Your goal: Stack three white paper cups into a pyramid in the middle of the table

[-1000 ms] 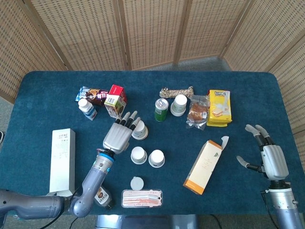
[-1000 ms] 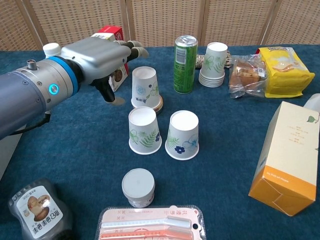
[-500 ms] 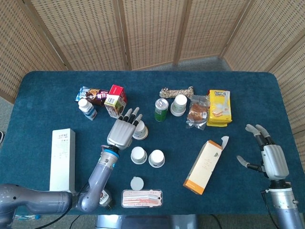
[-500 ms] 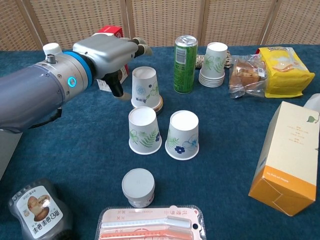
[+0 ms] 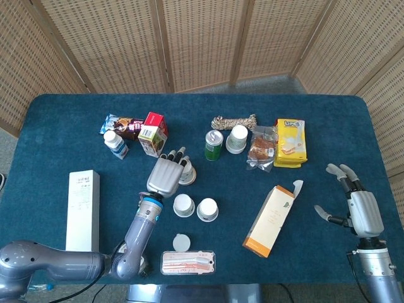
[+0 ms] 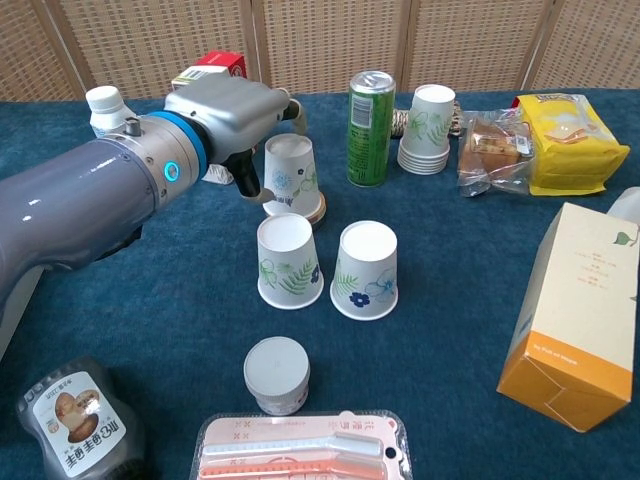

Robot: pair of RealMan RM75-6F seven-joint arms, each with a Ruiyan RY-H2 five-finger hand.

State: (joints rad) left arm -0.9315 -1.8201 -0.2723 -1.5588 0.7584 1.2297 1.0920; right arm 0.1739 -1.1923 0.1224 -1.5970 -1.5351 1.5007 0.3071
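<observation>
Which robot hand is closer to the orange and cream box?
The right robot hand: it rests just right of the orange and cream box. The left robot hand is far left, beside the cups.

Three white cups (image 6: pixel 288 260) upside down — seemingly unstacked, mid-table

I've moved my left hand (image 6: pixel 232 112) toward the table's right edge, closing on the upturned rear paper cup (image 6: pixel 290 176). Its thumb now sits just beside the cup's left wall, and the forearm has swung in behind it.
</observation>
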